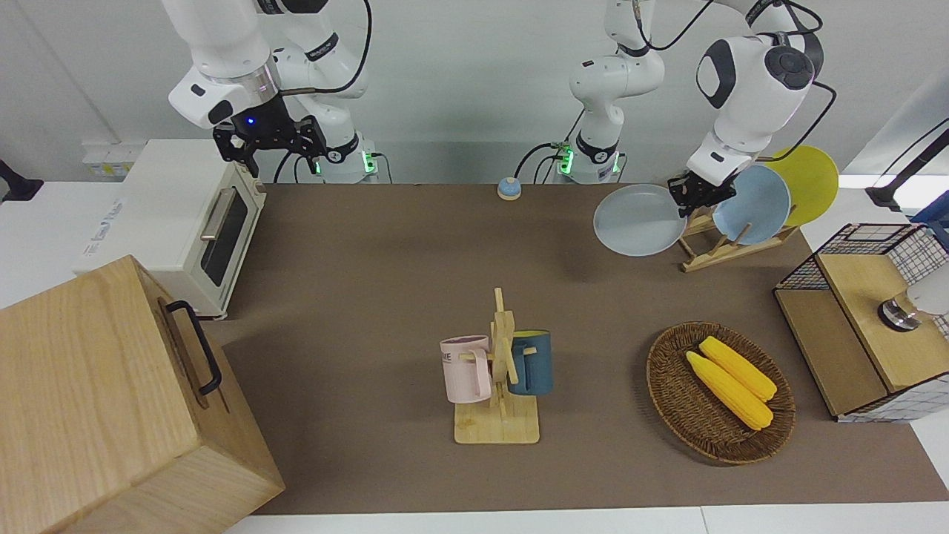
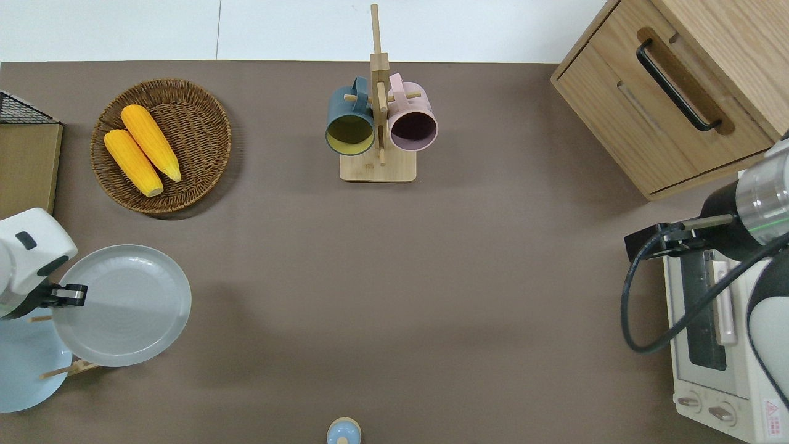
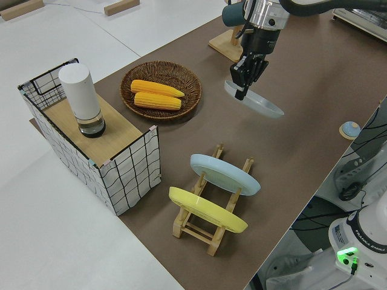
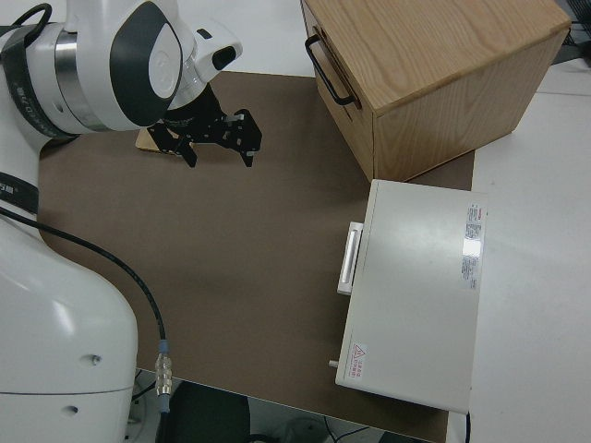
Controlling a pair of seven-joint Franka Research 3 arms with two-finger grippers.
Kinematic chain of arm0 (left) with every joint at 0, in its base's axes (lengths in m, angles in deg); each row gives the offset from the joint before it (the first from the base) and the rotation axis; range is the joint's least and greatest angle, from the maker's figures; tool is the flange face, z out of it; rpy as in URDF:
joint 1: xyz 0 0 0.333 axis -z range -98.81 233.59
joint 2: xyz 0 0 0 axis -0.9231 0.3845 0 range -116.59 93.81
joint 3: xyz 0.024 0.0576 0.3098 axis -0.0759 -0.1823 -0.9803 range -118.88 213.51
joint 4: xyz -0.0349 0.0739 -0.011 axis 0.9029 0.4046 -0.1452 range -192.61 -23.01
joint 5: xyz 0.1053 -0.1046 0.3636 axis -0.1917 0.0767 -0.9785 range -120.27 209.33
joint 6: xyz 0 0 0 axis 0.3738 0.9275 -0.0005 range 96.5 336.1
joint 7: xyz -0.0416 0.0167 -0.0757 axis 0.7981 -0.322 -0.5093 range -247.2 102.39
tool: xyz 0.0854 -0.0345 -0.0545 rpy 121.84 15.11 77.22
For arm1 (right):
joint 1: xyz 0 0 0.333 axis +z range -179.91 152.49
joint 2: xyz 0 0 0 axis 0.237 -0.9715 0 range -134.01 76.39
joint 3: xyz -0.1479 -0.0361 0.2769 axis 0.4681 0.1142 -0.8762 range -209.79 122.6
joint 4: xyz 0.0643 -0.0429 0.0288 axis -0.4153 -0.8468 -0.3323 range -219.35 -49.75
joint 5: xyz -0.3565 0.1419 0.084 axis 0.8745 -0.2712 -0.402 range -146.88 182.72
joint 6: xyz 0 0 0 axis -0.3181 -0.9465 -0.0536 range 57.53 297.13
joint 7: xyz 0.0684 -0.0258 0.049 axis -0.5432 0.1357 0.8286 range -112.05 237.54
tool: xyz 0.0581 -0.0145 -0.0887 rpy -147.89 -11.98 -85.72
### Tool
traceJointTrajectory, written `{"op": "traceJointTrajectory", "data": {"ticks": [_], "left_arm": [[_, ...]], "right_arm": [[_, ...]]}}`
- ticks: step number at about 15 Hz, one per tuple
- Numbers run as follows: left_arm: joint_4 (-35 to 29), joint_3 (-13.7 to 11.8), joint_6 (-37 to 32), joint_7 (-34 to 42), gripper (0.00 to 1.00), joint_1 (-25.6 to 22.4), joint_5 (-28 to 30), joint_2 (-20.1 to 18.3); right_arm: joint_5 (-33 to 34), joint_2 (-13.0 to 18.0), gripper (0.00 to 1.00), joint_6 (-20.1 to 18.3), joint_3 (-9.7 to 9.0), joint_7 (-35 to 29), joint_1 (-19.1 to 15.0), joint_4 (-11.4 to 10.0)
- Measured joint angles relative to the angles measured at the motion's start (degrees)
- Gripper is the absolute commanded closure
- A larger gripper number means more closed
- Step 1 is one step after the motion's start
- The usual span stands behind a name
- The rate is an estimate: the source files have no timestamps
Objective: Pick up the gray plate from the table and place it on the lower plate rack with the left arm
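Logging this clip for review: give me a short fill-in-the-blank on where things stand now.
1. The left pincer grips the gray plate by its ____.
2. The rack already holds a light-blue plate and a ____ one.
3. The wicker basket holds two ears of ____.

Answers: rim; yellow; corn

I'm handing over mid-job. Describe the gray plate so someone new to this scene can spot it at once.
Look to the left arm's end of the table, where a small wooden plate rack holds two slanted plates. The gray plate is not on that rack: the left claw grips its rim and holds it in the air. It is pale gray, unlike the light-blue plate and yellow plate.
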Motion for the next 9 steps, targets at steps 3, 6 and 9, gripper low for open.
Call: {"op": "traceJointTrajectory", "data": {"ticks": [3,6,9], "left_arm": [[0.03,0.4,-1.15,-1.46,1.0,0.12,-6.79,0.0],[0.04,0.88,-3.15,-4.79,1.0,0.18,-13.07,0.03],[0.04,2.5,-6.0,-8.7,1.0,0.25,-17.79,0.11]], "right_arm": [[0.0,0.0,0.017,0.0,0.0,0.0,0.0,0.0],[0.0,0.0,0.017,0.0,0.0,0.0,0.0,0.0],[0.0,0.0,0.017,0.0,0.0,0.0,0.0,0.0]]}}
